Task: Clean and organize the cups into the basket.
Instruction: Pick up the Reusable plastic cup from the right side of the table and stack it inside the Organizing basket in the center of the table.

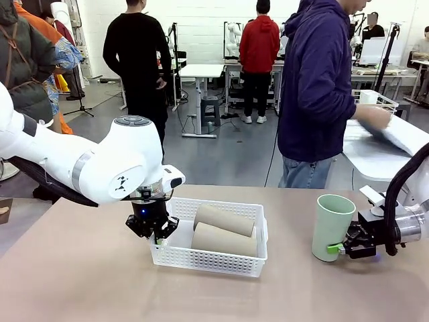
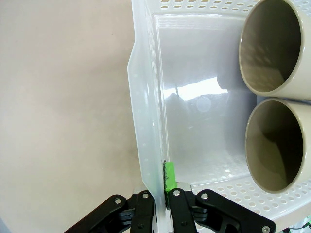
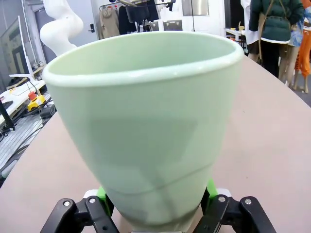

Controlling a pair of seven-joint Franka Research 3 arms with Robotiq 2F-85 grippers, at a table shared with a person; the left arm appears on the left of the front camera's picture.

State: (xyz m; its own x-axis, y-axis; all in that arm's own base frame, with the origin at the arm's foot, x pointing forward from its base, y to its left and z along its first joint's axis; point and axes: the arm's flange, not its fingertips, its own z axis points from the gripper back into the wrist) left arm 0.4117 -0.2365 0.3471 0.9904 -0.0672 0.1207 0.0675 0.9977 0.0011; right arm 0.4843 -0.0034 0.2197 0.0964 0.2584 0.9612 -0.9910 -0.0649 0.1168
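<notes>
The white lattice basket [image 1: 208, 258] sits mid-table with two beige cups [image 1: 224, 219] [image 1: 224, 239] lying side by side in it, mouths toward the left wrist camera [image 2: 274, 46] [image 2: 279, 145]. My left gripper [image 1: 153, 231] is shut on the basket's left wall [image 2: 146, 121], and one green pad [image 2: 170, 177] shows inside that wall. At the right, the mint green cup [image 1: 332, 225] stands upright. My right gripper [image 1: 343, 249] is closed on its base, green pads pressed to both sides of the cup [image 3: 146, 121]. Whether its base touches the table I cannot tell.
A person in a dark blue hoodie [image 1: 315, 87] stands at the far edge, one hand [image 1: 375, 119] on a white side table at the right. A white wire basket [image 1: 375, 99] stands behind it. Bare tabletop [image 1: 80, 282] spreads in front of the basket.
</notes>
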